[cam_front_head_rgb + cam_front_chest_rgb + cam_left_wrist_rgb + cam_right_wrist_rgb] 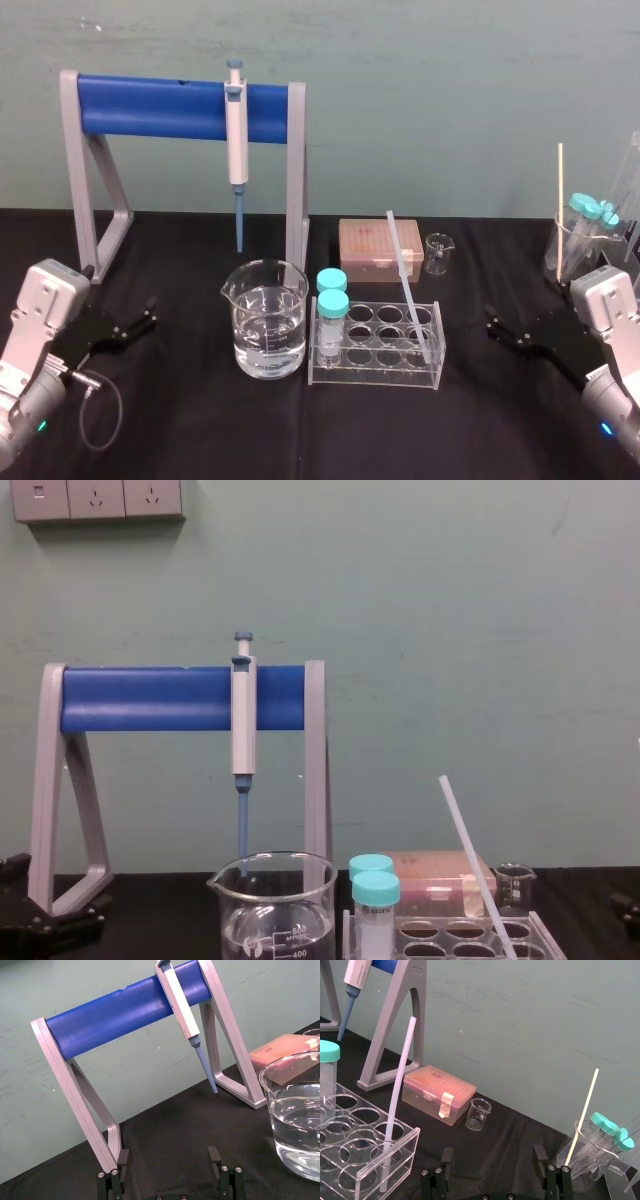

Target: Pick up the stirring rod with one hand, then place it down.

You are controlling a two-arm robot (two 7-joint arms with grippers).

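The stirring rod (408,285) is a thin translucent-white stick. It leans in a right-hand hole of the clear tube rack (376,372) at mid-table, top tilted toward the back; it also appears in the right wrist view (397,1095) and the chest view (475,865). My right gripper (492,322) rests open on the black cloth to the right of the rack, its jaws (493,1157) wide with nothing between them. My left gripper (148,312) lies at the far left, also open and empty (168,1160).
A large beaker of water (265,325) stands left of the rack, which holds two teal-capped tubes (332,305). Behind are a grey stand with a blue bar (160,108) carrying a pipette (237,140), a pink box (375,250) and a small beaker (438,252). A beaker of tubes (585,235) sits far right.
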